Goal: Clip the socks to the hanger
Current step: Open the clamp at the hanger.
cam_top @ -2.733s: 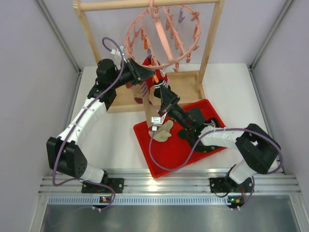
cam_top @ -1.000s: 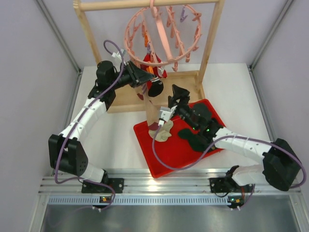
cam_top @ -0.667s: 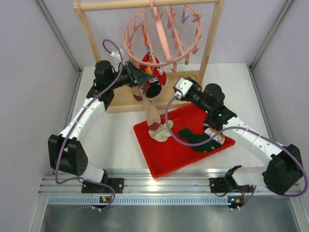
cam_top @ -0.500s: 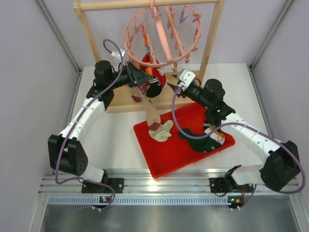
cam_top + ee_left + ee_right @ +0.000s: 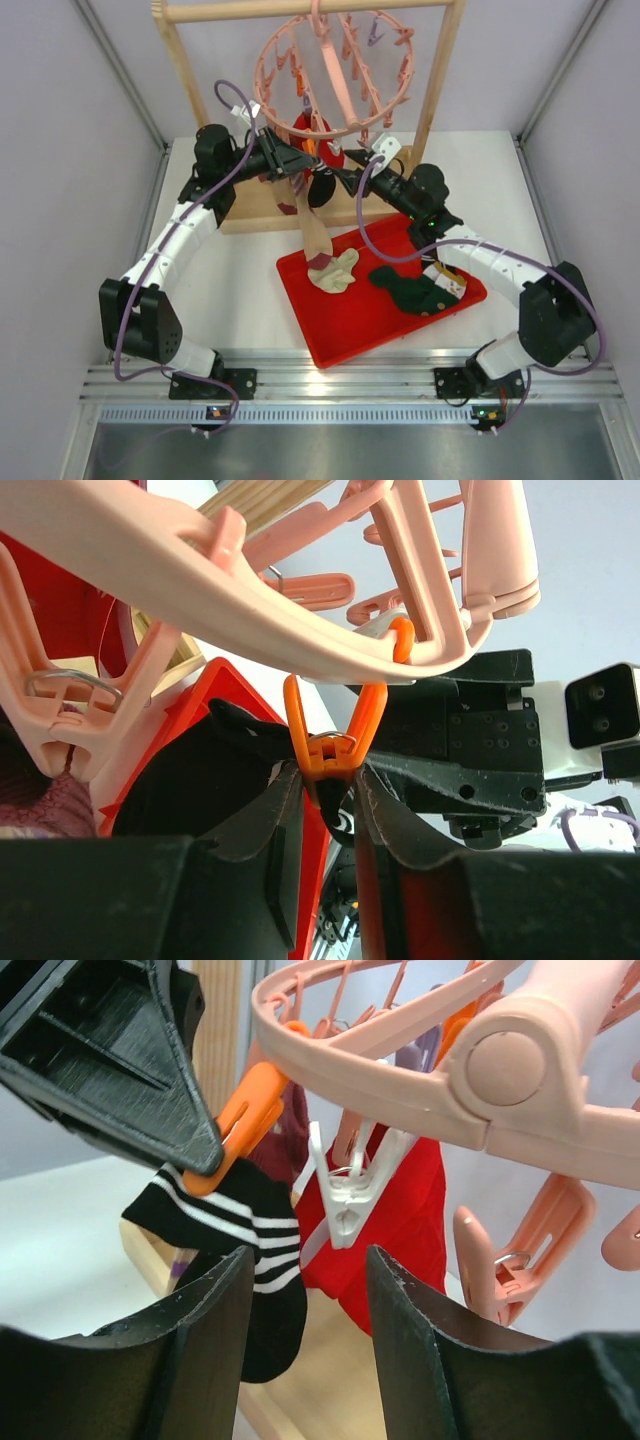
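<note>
The round pink hanger (image 5: 335,75) hangs from the wooden rack. My left gripper (image 5: 305,163) is shut on an orange peg (image 5: 333,735) under the ring (image 5: 250,600), its fingers squeezing the peg's lower end. A black sock with white stripes (image 5: 235,1215) hangs from that peg's mouth. My right gripper (image 5: 310,1260) is open just in front of this sock, with nothing between its fingers. A red sock (image 5: 400,1220) hangs behind a white peg (image 5: 350,1195). A tan sock (image 5: 312,235) dangles lower. A dark green sock (image 5: 410,290) and a cream sock (image 5: 335,270) lie in the tray.
The red tray (image 5: 350,335) sits on the white table under the right arm. The wooden rack's right post (image 5: 432,100) and its base board (image 5: 385,185) stand close behind both grippers. Several pink pegs (image 5: 495,1260) dangle beside the right gripper.
My right arm swung off the tray, out to the right, then back in toward the hanger, ending beside the black striped sock. The left gripper kept its hold on the orange peg.
</note>
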Tool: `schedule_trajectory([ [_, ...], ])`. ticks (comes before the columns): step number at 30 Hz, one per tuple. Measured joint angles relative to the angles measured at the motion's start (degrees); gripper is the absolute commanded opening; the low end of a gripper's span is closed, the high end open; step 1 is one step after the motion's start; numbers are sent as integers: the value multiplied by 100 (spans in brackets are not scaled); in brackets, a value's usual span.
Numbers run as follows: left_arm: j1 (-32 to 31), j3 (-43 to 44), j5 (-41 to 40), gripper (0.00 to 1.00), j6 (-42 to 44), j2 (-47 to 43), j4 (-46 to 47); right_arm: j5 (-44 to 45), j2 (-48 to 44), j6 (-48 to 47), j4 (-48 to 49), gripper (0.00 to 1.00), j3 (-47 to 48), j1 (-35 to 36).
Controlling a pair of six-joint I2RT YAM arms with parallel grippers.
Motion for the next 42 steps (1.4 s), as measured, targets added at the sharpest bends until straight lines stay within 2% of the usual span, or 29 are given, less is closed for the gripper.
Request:
schedule_trajectory([
  [10, 4, 2, 61, 12, -2, 0, 0, 282, 341, 221, 479, 47, 9, 0],
  [16, 4, 13, 63, 14, -2, 0, -4, 289, 507, 229, 595, 33, 74, 7],
  [18, 4, 20, 59, 16, 4, 0, -17, 291, 507, 214, 640, 31, 74, 20],
  [24, 7, 48, 44, 29, 66, 0, -105, 317, 507, 212, 715, 28, 129, 57],
  [25, 7, 52, 31, 32, 92, 0, -125, 323, 507, 212, 721, 21, 162, 61],
  [28, 11, 57, -33, 47, 186, -7, -177, 343, 507, 179, 715, 8, 232, 68],
  [31, 15, 55, -170, 52, 319, -81, -317, 382, 503, 155, 717, 0, 267, 79],
  [32, 22, 48, -234, 54, 380, -146, -387, 409, 501, 146, 710, 0, 267, 92],
  [38, 55, -170, -662, 56, 997, -1051, -496, 686, 396, -42, 544, 0, 256, 282],
  [42, 33, -293, -748, 54, 1360, -1670, -382, 1021, 151, -94, 339, 0, 254, 459],
])
